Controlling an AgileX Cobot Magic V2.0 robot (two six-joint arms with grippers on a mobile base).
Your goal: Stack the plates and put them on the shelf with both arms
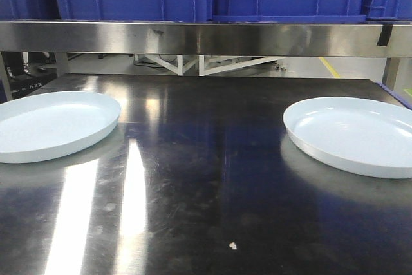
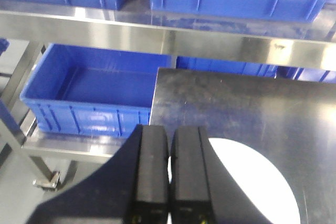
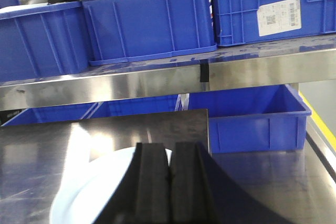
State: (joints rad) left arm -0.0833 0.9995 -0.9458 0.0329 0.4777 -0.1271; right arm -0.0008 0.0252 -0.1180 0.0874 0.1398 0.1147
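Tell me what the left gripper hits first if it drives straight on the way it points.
Probably the bare table top near its left edge, just past the plate; the left gripper angles down toward it. Depth is unclear, so the plate rim could come first.

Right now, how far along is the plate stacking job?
Done: nothing yet. The left plate and the right plate lie apart on the steel table, unstacked. In hand: nothing; the left gripper and the right gripper each hover near a plate, fingers pressed shut and empty. Left: pick one plate, stack it on the other, then lift the pair onto the shelf.
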